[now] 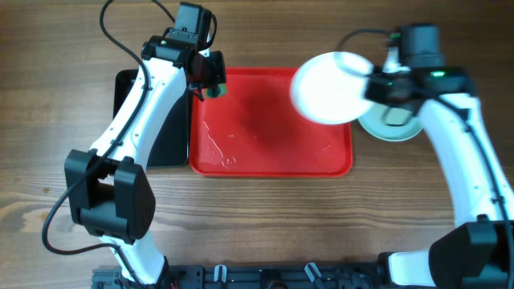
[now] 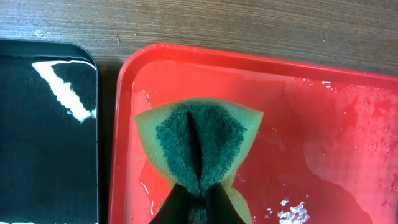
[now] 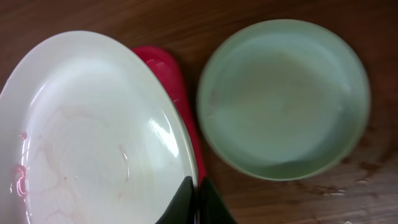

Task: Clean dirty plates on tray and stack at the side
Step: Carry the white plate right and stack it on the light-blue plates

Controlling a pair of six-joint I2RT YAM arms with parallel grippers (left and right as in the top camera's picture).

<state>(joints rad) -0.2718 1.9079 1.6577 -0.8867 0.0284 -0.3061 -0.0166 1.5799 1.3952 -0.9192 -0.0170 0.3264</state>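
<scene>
Left jaws clamp sponge (image 2: 199, 140), right jaws plate (image 3: 93, 130)

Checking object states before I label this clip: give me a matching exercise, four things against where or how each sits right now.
Things:
1. white plate
2. mint plate
3. sponge
4. black tray

Places or states:
A. folded in the left gripper, over the red tray
B. on the table, left of the red tray
C. pinched at its rim by the right gripper, faint red streaks
D. on the table, right of the red tray

Pairs: 1-C, 2-D, 3-A, 4-B
</scene>
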